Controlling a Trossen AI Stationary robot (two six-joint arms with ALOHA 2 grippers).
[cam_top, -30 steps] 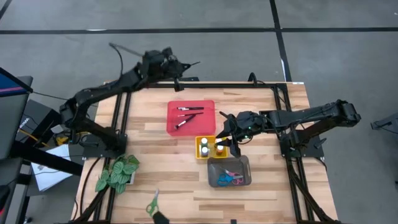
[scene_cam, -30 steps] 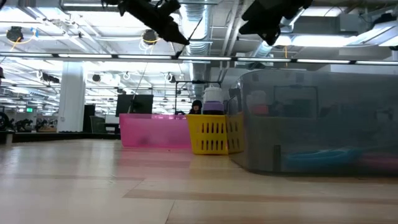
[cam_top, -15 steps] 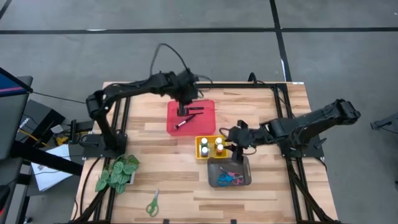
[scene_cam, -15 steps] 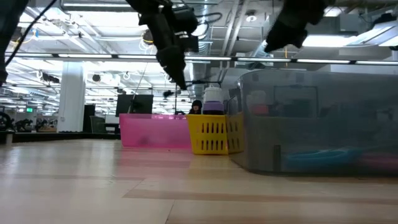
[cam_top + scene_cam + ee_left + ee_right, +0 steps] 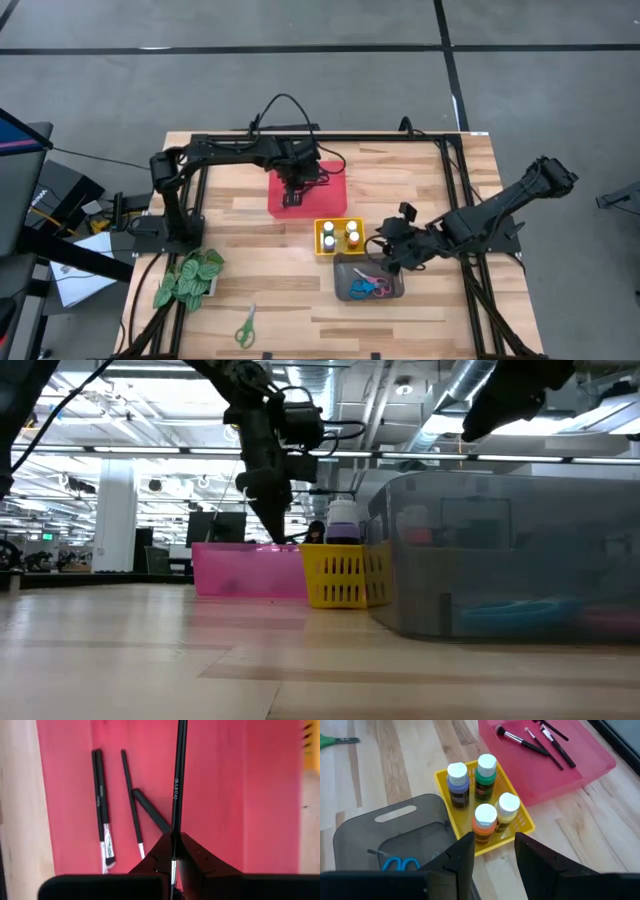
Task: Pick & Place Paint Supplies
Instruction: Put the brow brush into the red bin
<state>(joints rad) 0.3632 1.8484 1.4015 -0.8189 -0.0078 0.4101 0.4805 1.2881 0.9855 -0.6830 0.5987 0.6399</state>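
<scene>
My left gripper (image 5: 293, 186) is over the red tray (image 5: 335, 190) and shut on a thin dark paintbrush (image 5: 177, 780). Four more dark brushes (image 5: 101, 795) lie flat on the tray floor beside it. My right gripper (image 5: 492, 854) is open and empty. It hangs above the gap between the yellow tray (image 5: 522, 822), where several paint bottles (image 5: 486, 770) stand upright, and the grey tray (image 5: 368, 277), which holds blue and pink scissors (image 5: 368, 288). Green scissors (image 5: 245, 326) lie on the table near its near edge. My left gripper pinches the brush between its two fingertips, on the handle just above the silver ferrule (image 5: 173, 840). The long dark handle (image 5: 179, 750) sticks out past the fingertips over the red tray. Whether the brush touches the tray floor, I cannot tell.
A green leafy plant (image 5: 190, 278) stands at the table's left near corner. The three trays sit close together mid-table. In the low view the grey tray (image 5: 500, 560) fills the right, with the yellow tray (image 5: 340, 575) and red tray (image 5: 250, 570) behind it.
My left gripper, shut on the brush, has come from beyond the table's far edge toward the near edge and down over the red tray. My right gripper has drawn back from over the yellow tray toward the near edge, above the grey tray.
</scene>
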